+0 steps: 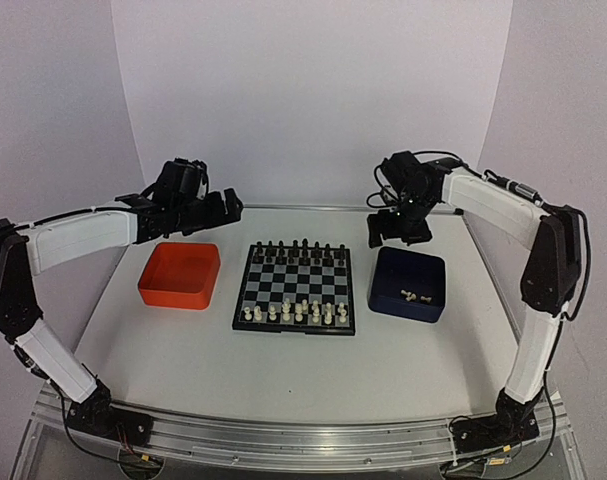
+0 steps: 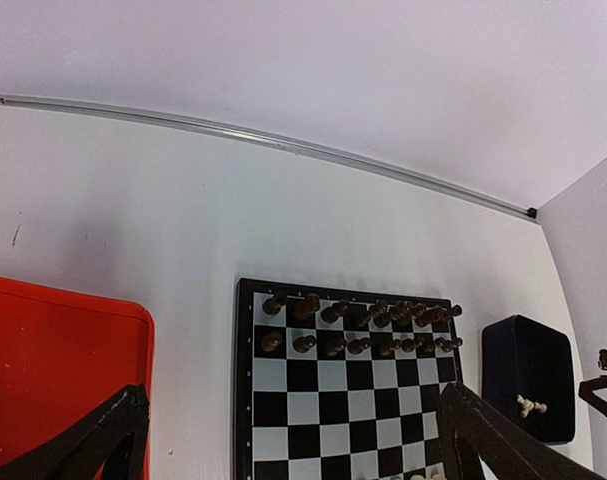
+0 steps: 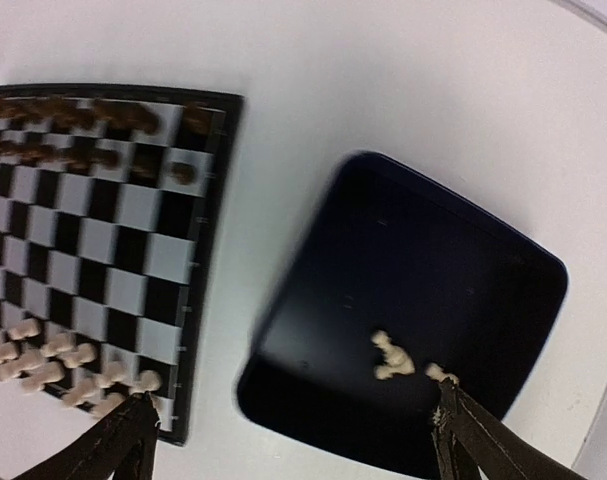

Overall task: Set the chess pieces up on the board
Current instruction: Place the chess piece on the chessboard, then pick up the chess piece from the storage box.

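Note:
The board (image 1: 295, 288) lies mid-table, with cream-white chess pieces (image 1: 295, 312) standing in its two near rows. Two more white pieces (image 3: 393, 357) lie on the floor of the dark blue tray (image 3: 413, 250), a third (image 3: 438, 373) beside them. My right gripper (image 3: 298, 440) hangs above that tray's far edge, jaws wide open and holding nothing; in the top view the right gripper (image 1: 398, 228) is just behind the tray. My left gripper (image 1: 218, 205) is open and empty, raised behind the orange tray (image 1: 180, 290).
Black pieces (image 1: 298, 250) fill the board's two far rows. The orange tray (image 2: 63, 370) shows nothing inside it. The blue tray (image 1: 405, 272) sits right of the board. A white backdrop wall closes the table's far side.

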`<state>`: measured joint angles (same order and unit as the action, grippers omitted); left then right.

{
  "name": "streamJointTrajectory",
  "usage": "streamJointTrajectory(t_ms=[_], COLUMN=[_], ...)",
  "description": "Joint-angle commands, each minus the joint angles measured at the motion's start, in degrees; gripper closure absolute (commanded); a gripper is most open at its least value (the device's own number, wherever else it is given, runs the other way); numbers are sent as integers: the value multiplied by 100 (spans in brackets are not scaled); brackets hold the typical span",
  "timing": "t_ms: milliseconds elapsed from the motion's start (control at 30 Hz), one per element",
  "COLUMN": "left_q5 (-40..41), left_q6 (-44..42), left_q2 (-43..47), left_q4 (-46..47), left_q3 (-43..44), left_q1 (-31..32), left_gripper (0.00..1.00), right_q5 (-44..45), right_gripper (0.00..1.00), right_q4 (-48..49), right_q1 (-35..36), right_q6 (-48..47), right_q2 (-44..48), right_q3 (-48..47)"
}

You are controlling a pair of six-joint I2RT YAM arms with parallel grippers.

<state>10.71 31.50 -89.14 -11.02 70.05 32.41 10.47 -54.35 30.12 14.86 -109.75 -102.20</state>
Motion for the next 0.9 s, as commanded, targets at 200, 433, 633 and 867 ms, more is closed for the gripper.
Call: streamJointTrajectory(t_ms=[200, 433, 633, 867], left_q5=[-277, 58, 648, 1260], left_q6=[13, 49, 279, 546], left_q2=[-1143, -1203, -1295, -1878], left_q4=[341, 508, 1298, 1137], left_q3=[1243, 1301, 960, 1552], left_q1=[-566, -630, -639, -643], left_gripper=[0, 0, 0, 0], right_q5=[-254, -1393, -1689, -1507], right_gripper=[9, 10, 11, 16], right_q4=[86, 56, -84, -631], right_q1=[-855, -1325, -1367, -1388], right_q6=[-206, -303, -790, -1355], right_q2=[406, 273, -37, -636], right_q3=[757, 1110, 1013, 618])
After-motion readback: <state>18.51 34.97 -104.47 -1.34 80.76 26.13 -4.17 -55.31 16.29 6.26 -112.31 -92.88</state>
